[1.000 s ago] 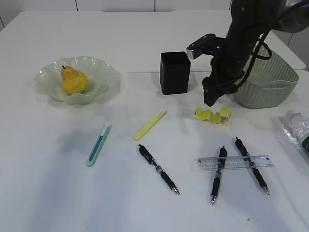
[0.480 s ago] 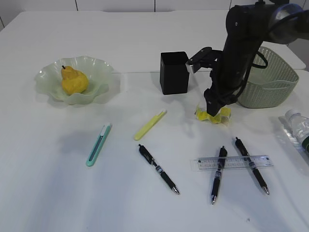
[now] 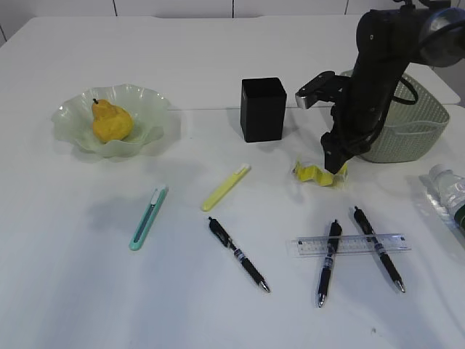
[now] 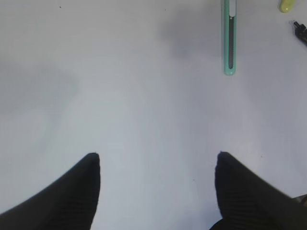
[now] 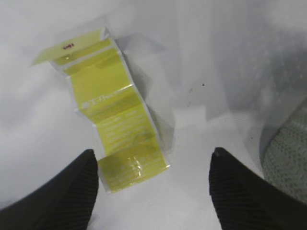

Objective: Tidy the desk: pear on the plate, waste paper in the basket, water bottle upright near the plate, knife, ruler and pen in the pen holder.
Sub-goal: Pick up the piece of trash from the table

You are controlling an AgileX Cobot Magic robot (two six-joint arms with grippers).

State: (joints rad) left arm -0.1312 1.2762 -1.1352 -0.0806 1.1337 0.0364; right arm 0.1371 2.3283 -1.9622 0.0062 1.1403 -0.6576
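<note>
Hovering my right pincer (image 3: 333, 161) low over the waste paper (image 3: 318, 174), I have its jaws spread apart and nothing between them, the near end of the yellow strip lying just by one fingertip (image 5: 88, 167) in the wrist view. The basket (image 3: 407, 120) sits right beside it, so I judge the carry short. My left pincer (image 4: 156, 165) hangs open and empty above the bare surface (image 3: 87, 291), out of the way. The pear (image 3: 111, 121) already rests on the plate (image 3: 145, 98); the pen holder (image 3: 263, 109) waits upright nearby.
</note>
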